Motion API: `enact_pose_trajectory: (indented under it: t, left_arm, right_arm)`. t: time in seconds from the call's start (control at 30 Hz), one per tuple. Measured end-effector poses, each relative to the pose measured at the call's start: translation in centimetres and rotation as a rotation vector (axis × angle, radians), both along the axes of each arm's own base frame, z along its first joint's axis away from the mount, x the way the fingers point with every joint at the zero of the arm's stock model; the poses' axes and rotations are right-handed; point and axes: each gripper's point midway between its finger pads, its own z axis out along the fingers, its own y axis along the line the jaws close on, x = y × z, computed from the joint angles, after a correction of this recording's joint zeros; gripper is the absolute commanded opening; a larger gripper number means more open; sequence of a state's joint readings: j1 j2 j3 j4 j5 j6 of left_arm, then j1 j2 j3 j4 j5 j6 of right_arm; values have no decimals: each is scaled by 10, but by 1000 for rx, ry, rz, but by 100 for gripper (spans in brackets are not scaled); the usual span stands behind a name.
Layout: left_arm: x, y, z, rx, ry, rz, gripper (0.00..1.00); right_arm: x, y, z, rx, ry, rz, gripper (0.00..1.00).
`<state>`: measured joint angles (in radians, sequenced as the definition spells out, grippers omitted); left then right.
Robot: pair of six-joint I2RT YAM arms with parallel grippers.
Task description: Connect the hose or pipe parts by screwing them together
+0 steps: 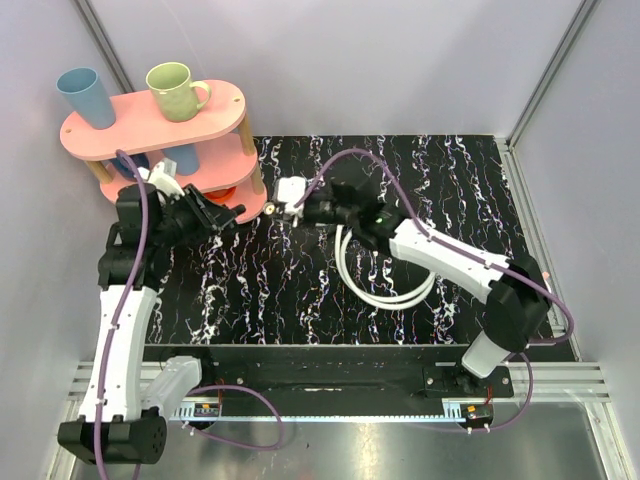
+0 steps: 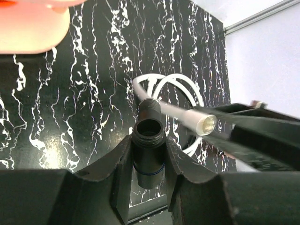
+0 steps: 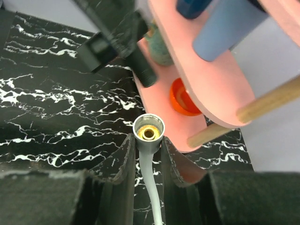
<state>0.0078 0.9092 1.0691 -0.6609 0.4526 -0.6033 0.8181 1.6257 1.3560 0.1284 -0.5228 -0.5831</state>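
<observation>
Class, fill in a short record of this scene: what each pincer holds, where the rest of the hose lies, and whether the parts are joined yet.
Left pincer: shut on black threaded fitting, its open end facing the wrist camera
Right pincer: shut on white hose at its silver fitting
Hose slack: coiled on marbled table
Joined: no; the two ends are near each other but apart

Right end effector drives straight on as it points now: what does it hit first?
Probably the black threaded pipe piece in the left pincer; its held silver hose fitting looks aimed at that piece. Depth unclear.
</observation>
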Motion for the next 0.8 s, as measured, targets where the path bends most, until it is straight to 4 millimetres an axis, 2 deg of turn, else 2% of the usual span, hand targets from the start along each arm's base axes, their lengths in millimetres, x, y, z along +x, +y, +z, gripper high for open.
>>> enact_pose_trajectory:
  t: [0.07,0.17,0.4,0.6,0.8]
  left_arm:
    - [-3,3,19,18,-43,9,0]
    - [-11,4,29,30,-64,9,0]
    - [-28,8,17,65,30,9,0]
    - [-38,15,5,108,88,26,0]
    - [-45,17,0,122,110,35,0]
  right_arm:
    - [-9,13,-10,-51,-19,16,0]
    - [-19,31,-27,-129,-48,24,0]
    - [-35,66,-57,-269,-125,24,0]
    - [-38,76,-54,-297,-171,-2,0]
    - [-31,75,-48,-301,-198,-47,0]
